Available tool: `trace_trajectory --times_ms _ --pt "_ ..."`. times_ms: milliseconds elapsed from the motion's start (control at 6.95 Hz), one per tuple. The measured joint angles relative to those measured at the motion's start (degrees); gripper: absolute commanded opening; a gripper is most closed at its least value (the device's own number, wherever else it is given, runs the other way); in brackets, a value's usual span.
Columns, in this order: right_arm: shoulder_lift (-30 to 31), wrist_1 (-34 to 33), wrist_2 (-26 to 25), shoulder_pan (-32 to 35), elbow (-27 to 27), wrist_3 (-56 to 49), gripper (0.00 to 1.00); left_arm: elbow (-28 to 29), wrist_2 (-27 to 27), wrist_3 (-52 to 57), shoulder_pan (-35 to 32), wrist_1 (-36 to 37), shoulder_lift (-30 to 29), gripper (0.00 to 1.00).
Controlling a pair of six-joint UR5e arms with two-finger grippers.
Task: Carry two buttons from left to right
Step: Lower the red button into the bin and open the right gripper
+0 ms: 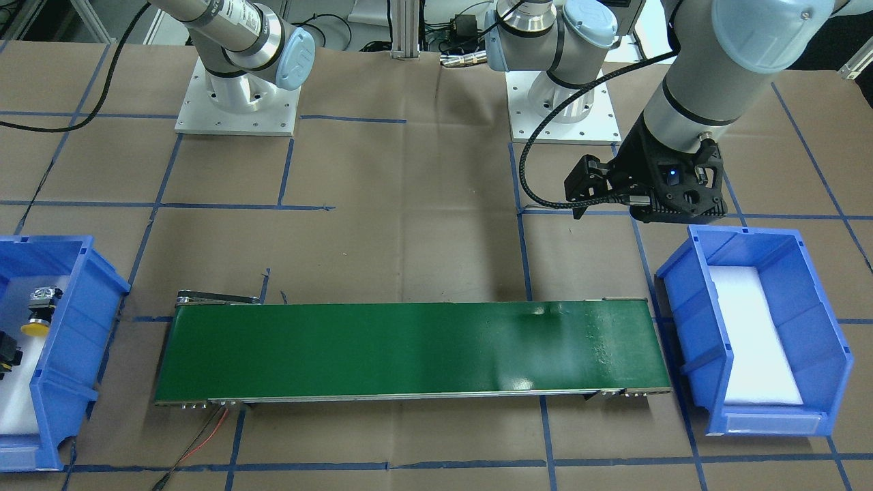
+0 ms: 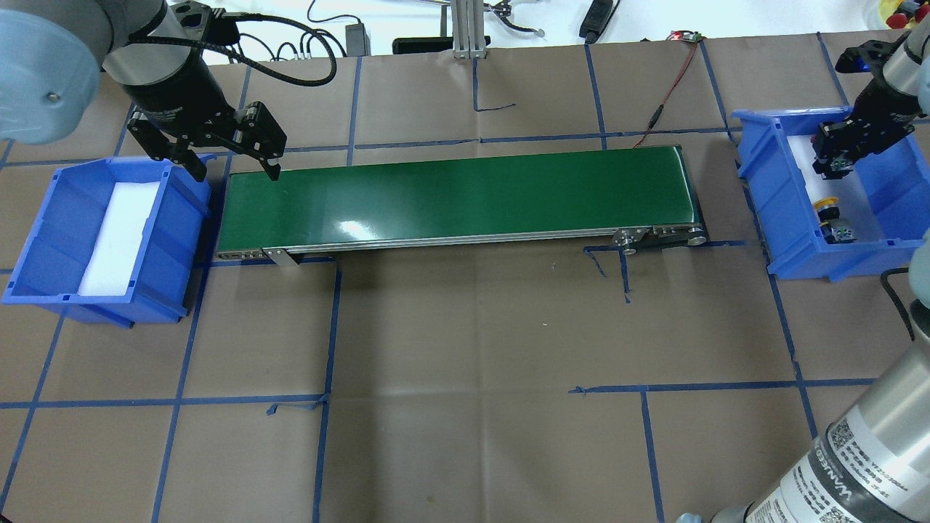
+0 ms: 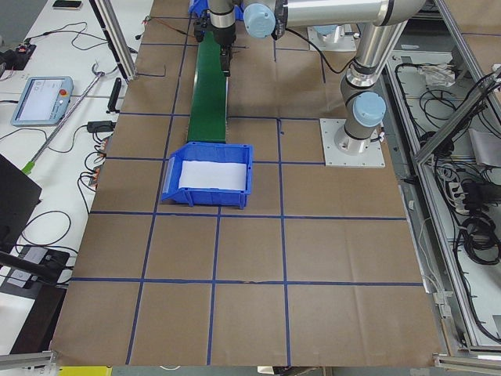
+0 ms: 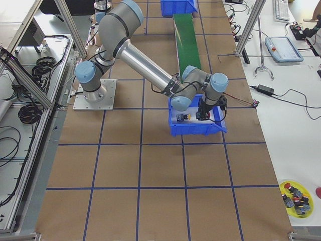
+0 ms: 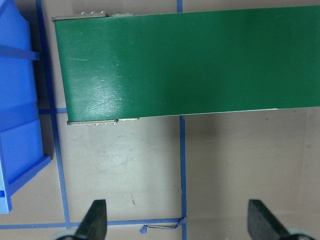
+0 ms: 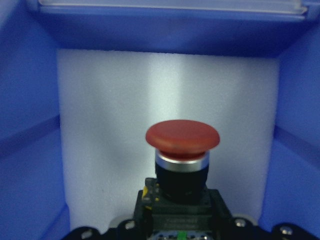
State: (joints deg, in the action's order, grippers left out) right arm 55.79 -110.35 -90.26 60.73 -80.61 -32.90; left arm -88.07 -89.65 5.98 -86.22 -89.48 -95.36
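My right gripper (image 2: 833,161) is low inside the blue bin (image 2: 759,181) at the table's right end, shut on the red button (image 6: 182,136). The right wrist view shows its red mushroom cap and black barrel just above the bin's white foam. The yellow button (image 2: 828,206) lies on its side on the foam beside the gripper; it also shows in the front-facing view (image 1: 34,326). My left gripper (image 2: 236,173) is open and empty above the left end of the green conveyor belt (image 2: 458,192); its fingertips (image 5: 95,220) show wide apart.
A second blue bin (image 2: 178,240) with a bare white foam pad stands at the belt's left end. The table is brown paper with blue tape lines. A red-black wire runs from the belt's far right corner. Both arm bases stand on the near side of the belt.
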Motion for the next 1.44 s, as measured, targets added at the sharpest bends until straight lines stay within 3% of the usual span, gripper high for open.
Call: trace_trajectory --times_ms 144,288,432,576,1440 --pt "-0.3 -1.0 0.0 0.0 -0.9 0.2 0.08 0.0 0.0 0.0 0.0 0.0 0.0 1.00" --pt "-0.6 -1.5 0.0 0.0 -1.4 0.5 0.26 0.0 0.0 0.0 0.0 0.0 0.0 1.00" --pt "-0.9 -1.6 0.0 0.1 -1.5 0.8 0.85 0.0 0.0 0.0 0.0 0.0 0.0 1.00" --pt "-1.2 -1.7 0.2 0.2 -1.5 0.9 0.95 0.0 0.0 0.0 0.0 0.0 0.0 1.00" --pt "1.7 -0.9 0.7 0.5 -1.0 1.5 1.00 0.1 0.1 0.0 0.0 0.0 0.0 1.00"
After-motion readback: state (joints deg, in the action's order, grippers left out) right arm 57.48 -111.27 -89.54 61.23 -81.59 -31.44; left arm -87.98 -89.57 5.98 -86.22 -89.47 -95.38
